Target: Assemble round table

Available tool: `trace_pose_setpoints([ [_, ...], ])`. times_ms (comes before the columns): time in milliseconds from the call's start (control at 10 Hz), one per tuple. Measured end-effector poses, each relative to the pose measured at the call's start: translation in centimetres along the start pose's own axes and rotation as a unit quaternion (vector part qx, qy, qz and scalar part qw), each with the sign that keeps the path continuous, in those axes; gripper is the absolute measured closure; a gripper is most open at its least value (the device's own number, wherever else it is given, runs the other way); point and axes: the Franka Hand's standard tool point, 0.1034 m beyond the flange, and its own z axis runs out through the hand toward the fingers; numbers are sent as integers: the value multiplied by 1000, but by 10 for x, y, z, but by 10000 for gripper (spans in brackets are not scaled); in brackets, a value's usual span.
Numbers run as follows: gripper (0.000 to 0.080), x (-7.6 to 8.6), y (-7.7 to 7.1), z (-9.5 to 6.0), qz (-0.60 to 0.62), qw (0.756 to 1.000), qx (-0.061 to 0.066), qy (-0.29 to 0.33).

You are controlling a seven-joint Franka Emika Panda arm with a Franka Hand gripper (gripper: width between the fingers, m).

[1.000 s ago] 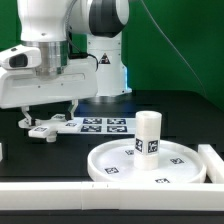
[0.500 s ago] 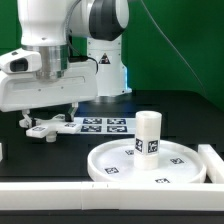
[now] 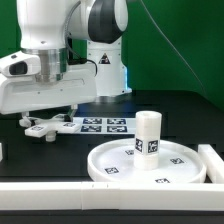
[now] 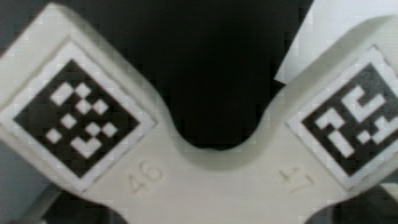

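The cross-shaped base piece (image 3: 46, 129) is white with square tags and lies on the black table at the exterior view's left. My gripper (image 3: 30, 120) hangs right over it, below the white wrist housing; both fingers show, one on each side of the base. In the wrist view the base (image 4: 196, 170) fills the picture very close up, two tagged arms spreading apart; no fingers show clearly. The rimmed round disc (image 3: 185, 165) lies at the front right. The short cylinder leg (image 3: 148, 133) stands upright on it.
The marker board (image 3: 103, 125) lies flat behind the disc, next to the base piece. The white border frame (image 3: 60, 192) runs along the front and up the right side (image 3: 213, 160). The robot's pedestal (image 3: 105, 70) stands at the back.
The wrist housing has sunk slightly toward the base piece. The base has shifted slightly left; the disc and leg have not moved.
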Motion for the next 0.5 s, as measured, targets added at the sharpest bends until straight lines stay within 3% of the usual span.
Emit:
trace_pose_setpoints([
  [100,280,0,0,0,0,1000,0,0],
  [200,346,0,0,0,0,1000,0,0],
  [500,346,0,0,0,0,1000,0,0],
])
